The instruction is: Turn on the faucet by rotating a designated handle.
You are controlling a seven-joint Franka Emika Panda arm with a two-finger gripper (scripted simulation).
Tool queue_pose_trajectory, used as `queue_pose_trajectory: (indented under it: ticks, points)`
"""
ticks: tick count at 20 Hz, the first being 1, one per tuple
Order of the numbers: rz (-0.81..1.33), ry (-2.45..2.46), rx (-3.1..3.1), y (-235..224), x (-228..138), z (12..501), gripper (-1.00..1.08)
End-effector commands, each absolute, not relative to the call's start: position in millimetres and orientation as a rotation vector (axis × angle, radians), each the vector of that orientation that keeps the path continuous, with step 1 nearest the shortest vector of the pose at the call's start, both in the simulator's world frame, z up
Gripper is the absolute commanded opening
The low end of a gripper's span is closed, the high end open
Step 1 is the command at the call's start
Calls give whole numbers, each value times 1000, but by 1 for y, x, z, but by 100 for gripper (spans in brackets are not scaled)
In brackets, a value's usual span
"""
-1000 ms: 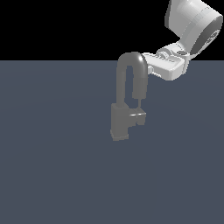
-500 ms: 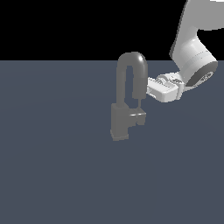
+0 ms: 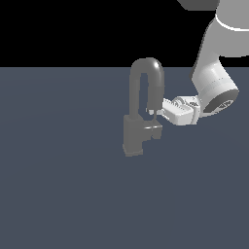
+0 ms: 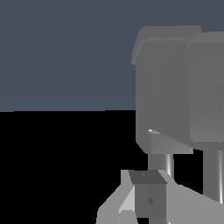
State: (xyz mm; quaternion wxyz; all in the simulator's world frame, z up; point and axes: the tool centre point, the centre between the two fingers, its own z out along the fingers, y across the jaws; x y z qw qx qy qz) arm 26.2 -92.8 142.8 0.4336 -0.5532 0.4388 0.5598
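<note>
One dark blue-grey desk point(image 3: 58, 194) fills the lower part of the exterior view, and nearest on it stands the faucet point(image 3: 137, 131), its boxy base sitting about mid-frame with the tall arched spout rising from it and curving down again on the exterior view's right. Just beside the base, on that same side, the handle point(image 3: 154, 130) juts out as a small blocky lever with a lighter top face. The spout's falling end comes down close above the handle, and where one stops and the other starts is hard to separate at this size.

Right of the handle the white end effector point(image 3: 158, 111) reaches in level, its tip near the spout's end and just above the handle. Its fingers are too small and pale here to tell if they touch anything, or how far apart they stand. Behind it the white arm point(image 3: 214, 82) climbs to the upper right corner, where it is cut off by the frame.

From the wrist view, the faucet point(image 4: 175, 96) looms as large grey blocks cropped at the edge, with a finger point(image 4: 148, 199) partly visible in front; the gap between the jaws cannot be judged there either.
</note>
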Motion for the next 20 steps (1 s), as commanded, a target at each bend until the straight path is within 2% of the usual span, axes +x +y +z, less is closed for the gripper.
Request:
queue_pose_trajectory:
  ticks: [1,8,20]
  points:
    - [1395,1093,-1374,-92,27,143,-100]
    - [1392,1091,-1383,-92,27,144,-100]
    - [1392,1091,-1383,-99,-1,151,-100]
